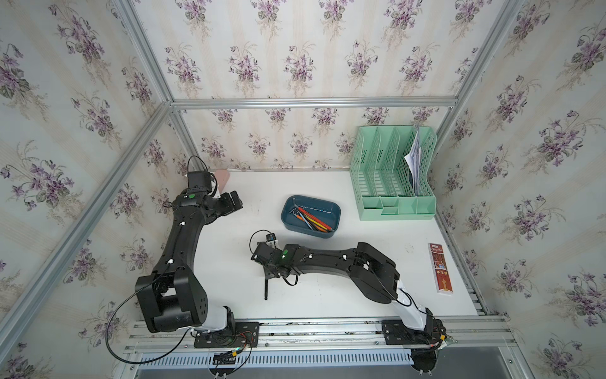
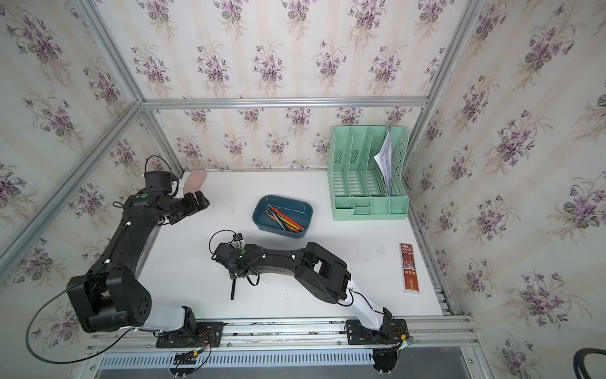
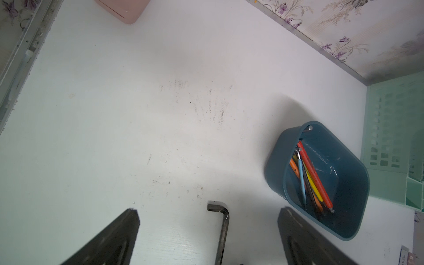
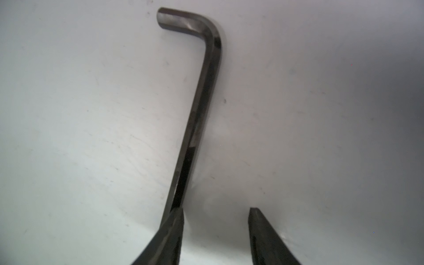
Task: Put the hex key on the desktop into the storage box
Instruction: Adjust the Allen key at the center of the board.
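While the right claw (image 4: 216,210) hangs ajar — empty — over the hex key (image 4: 202,103), the storage box (image 1: 323,208) lies near.

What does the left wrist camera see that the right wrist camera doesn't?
Only the left wrist view shows the blue storage box holding coloured keys, a pink case and the green rack. Only the right wrist view shows a big close-up of the hex key and its bend, with the right gripper jaws open near its long end. Both show the dark hex key lying on the white desktop, plus black open jaws.
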Robot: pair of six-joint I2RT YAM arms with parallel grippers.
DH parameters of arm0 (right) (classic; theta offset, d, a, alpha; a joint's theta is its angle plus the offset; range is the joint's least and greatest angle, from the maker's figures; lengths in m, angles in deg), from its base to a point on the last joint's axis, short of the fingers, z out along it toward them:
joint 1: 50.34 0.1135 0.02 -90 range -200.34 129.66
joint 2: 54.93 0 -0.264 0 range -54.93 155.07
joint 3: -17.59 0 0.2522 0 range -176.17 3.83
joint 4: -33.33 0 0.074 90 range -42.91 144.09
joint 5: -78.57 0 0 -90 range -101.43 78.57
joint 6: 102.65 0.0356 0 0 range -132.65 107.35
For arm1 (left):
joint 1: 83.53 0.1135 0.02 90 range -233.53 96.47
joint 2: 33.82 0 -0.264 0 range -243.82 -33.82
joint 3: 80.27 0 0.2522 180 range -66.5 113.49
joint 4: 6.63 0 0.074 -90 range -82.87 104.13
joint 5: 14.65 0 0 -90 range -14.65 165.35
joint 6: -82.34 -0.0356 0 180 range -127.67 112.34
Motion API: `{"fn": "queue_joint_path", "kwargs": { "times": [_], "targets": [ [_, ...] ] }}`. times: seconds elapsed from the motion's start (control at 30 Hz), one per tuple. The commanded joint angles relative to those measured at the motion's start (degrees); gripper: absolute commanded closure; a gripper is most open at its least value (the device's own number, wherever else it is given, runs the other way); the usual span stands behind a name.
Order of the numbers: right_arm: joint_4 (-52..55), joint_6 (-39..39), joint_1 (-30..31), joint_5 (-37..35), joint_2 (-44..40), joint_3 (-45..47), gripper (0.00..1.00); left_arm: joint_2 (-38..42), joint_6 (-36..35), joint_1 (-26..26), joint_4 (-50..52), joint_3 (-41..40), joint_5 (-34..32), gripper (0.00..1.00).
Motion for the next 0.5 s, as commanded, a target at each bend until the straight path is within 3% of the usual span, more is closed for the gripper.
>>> {"fn": "queue_joint_path", "kwargs": {
  "times": [0.0, 0.2, 0.47],
  "targets": [
    [0.2, 1.6, 0.4, -2.3, -0.6, -0.6, 0.49, 0.5, 0.1, 0.1, -0.6, -0.4, 1.1, 0.01],
    [-0.3, 1.1, 0.7, -3.8, -1.6, -0.8, 0.49, 0.5, 0.0, 0.1, -0.6, -0.3, 2.3, 0.01],
    [2.8, 1.3, 1.1, -2.1, 5.3, -6.7, 0.5, 1.5, -0.4, 0.1, -0.6, -0.9, 1.5, 0.01]
  ]
}}
